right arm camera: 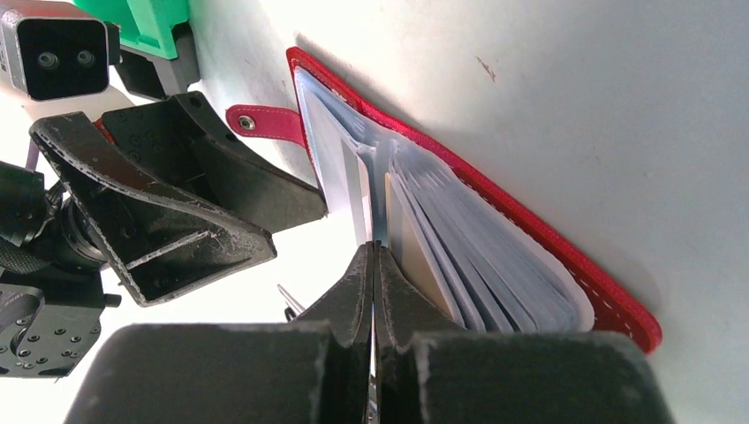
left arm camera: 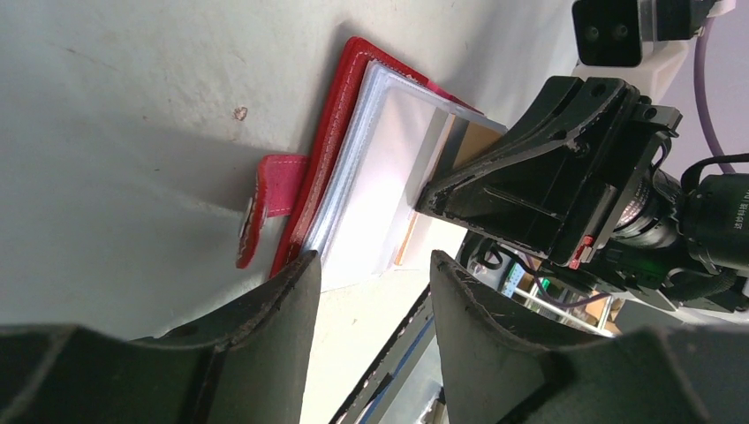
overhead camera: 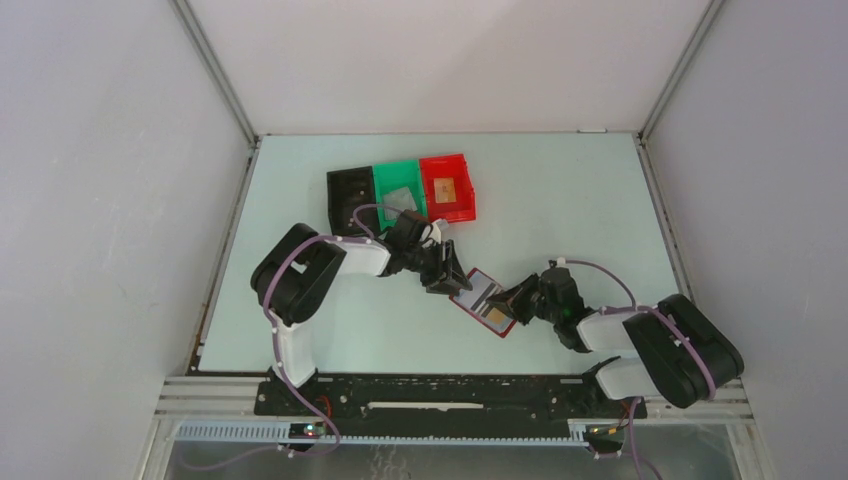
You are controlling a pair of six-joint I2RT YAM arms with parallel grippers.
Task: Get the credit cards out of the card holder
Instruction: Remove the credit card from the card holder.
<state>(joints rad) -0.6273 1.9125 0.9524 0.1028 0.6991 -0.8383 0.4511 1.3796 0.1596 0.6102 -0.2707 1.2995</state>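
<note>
The dark-red card holder lies open on the table between my two grippers, its clear sleeves fanned out and its strap tab pointing left. A grey card and a tan card sit in the sleeves. My right gripper is shut on a thin pale edge among the sleeves; whether that is a card or a sleeve I cannot tell. My left gripper is open and empty at the holder's left edge, one fingertip against it.
Three small bins stand side by side behind the holder: black, green with a grey card inside, and bright red with a tan card inside. White walls enclose the table on three sides.
</note>
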